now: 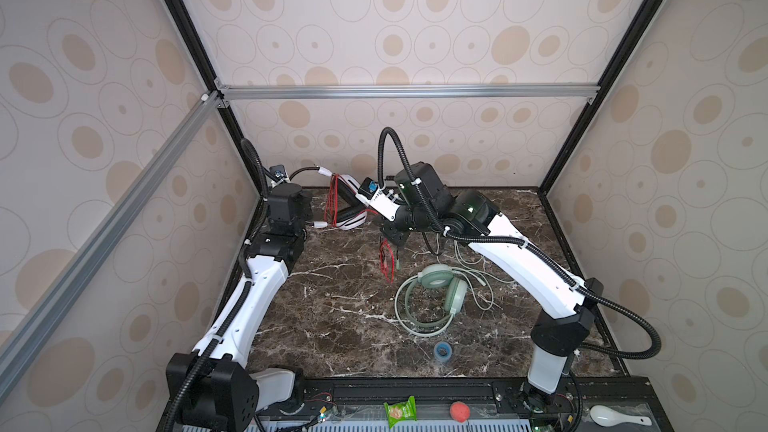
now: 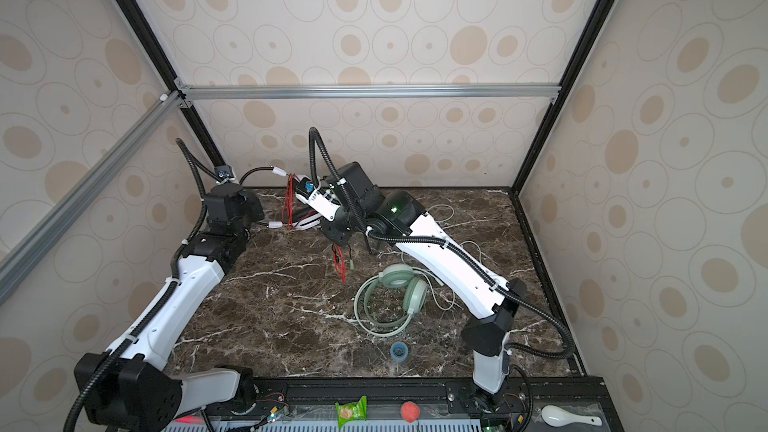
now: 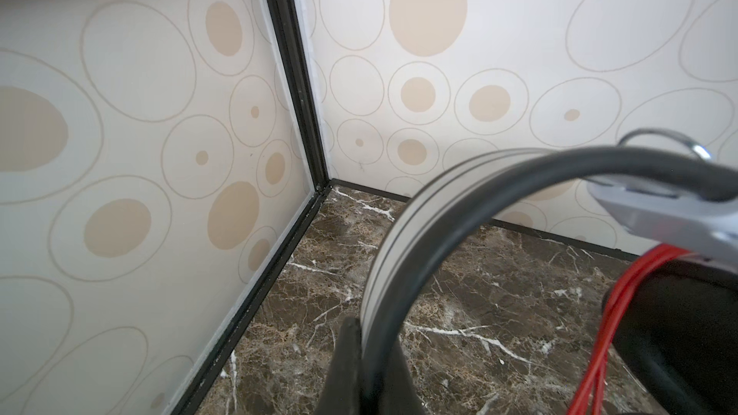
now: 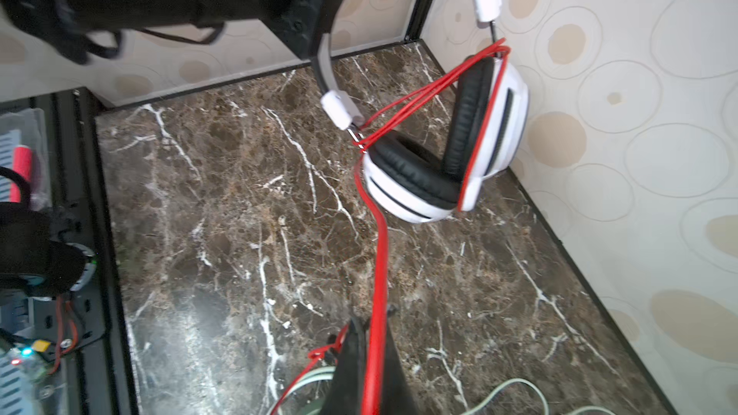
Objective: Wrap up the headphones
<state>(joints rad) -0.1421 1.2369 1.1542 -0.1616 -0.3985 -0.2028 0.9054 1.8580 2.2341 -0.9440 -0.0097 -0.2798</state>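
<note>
Left end effector (image 3: 361, 357): clamped on the headband (image 3: 393, 241) of the white-and-black headphones (image 4: 435, 181), arm reaching to the rear left corner.
Right end effector (image 4: 369, 357): pinching the red cable (image 4: 379, 257), arm across the middle, wrist down.
Mint green headphones (image 1: 436, 297): flat on the bench (image 1: 332, 317).

In both top views the left claw (image 3: 365, 353) is hidden behind the left arm (image 1: 286, 209); its wrist view crops the fingers at the frame edge, showing only the tips pinched on the headband (image 3: 399, 233) of the white-and-black headphones (image 4: 423, 189); a black ear cup (image 3: 679, 333) is cut off at that frame's corner. The right arm (image 1: 528, 268) masks part of those headphones in both top views, and a stretch of pale cable (image 1: 478, 278) beside the mint green headphones (image 1: 436, 284); the right claw (image 4: 371, 337), clamped on the red cable (image 4: 379, 265), is cropped in its wrist view, where the left arm is a dark blur; a small blue round object (image 1: 443, 351) on the desk (image 1: 332, 326) is too small to identify.
</note>
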